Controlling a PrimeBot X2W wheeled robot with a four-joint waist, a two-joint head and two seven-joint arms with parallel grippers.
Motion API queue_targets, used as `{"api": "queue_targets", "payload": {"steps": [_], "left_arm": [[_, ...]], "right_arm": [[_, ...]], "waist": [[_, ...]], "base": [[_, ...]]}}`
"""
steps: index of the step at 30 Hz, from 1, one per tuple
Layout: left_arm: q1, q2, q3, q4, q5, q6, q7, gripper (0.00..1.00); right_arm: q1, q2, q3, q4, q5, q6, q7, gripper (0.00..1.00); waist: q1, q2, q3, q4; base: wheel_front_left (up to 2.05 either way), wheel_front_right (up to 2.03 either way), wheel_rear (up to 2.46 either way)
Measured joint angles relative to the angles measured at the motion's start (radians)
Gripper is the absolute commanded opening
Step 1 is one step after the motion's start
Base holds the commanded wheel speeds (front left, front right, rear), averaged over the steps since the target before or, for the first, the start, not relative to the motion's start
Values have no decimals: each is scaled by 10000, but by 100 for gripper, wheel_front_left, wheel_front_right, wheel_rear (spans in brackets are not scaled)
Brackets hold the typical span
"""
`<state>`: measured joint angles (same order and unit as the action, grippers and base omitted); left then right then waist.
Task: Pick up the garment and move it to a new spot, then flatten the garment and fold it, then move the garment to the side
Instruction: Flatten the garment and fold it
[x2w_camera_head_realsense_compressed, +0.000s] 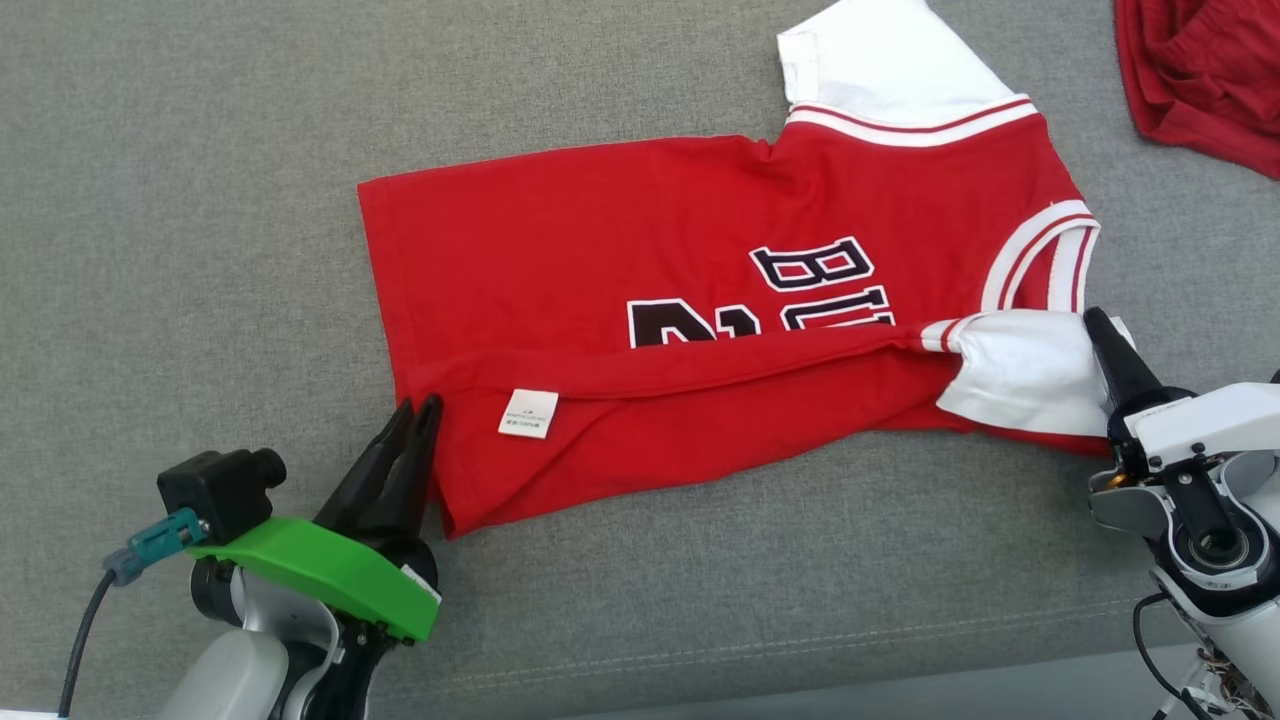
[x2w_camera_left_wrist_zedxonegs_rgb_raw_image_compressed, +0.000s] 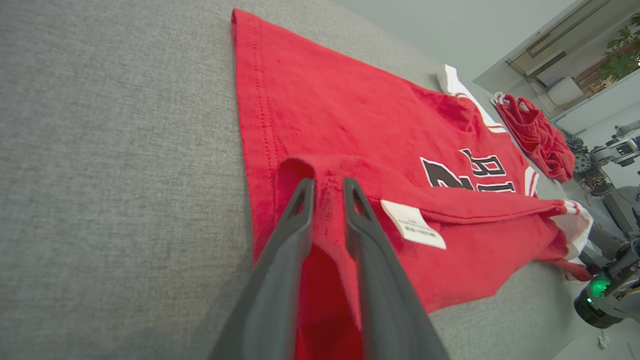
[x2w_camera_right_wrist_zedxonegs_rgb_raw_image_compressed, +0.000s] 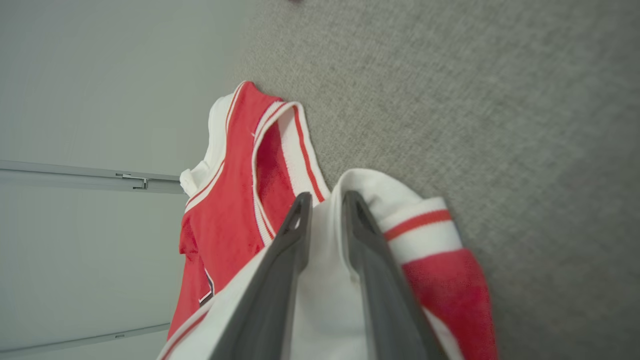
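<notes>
Grey woven upholstery (x2w_camera_head_realsense_compressed: 180, 180) with a stitched seam (x2w_camera_head_realsense_compressed: 800, 647) along its near edge and pale floor (x2w_camera_head_realsense_compressed: 900, 705) below that. Lower left: left gripper (x2w_camera_head_realsense_compressed: 418, 408), fingers slightly apart at the hem corner of the garment (x2w_camera_head_realsense_compressed: 600, 270); the left wrist view shows a ridge of red cloth loose between them. The garment is a red jersey with white sleeves and black lettering, spread mid-surface, its near long edge folded over. A white care label (x2w_camera_head_realsense_compressed: 528, 412) shows just beside that gripper. Right: right gripper (x2w_camera_head_realsense_compressed: 1097, 322) letting go of the near white sleeve, white cloth between its fingers in the right wrist view. Top right corner, well apart: second red garment (x2w_camera_head_realsense_compressed: 1210, 80). Far background of the left wrist view: potted plant (x2w_camera_left_wrist_zedxonegs_rgb_raw_image_compressed: 622, 55).
</notes>
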<state>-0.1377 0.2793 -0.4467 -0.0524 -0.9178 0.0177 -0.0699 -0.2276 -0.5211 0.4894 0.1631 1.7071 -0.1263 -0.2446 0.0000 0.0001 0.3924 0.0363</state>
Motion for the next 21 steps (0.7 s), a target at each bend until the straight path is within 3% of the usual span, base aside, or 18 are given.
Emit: {"api": "queue_targets", "payload": {"steps": [2,15,21], "left_arm": [[0,0,42,128,2,0,-59,100],[458,-48,527,142,-104,148,-499,100],[1168,-408,395,-178,-401,267,-585,100]], "right_arm": [[-73,56,-2,38,-44,8,-2,100],[512,336,-474,-337,40,15,-31,100],[1401,391,-483,-679,-115,23,-59,100]], "waist": [[0,0,-63,-7],[0,0,-640,-121],[0,0,-797,-185]], "base": [[0,0,0],[0,0,0],[0,0,0]]}}
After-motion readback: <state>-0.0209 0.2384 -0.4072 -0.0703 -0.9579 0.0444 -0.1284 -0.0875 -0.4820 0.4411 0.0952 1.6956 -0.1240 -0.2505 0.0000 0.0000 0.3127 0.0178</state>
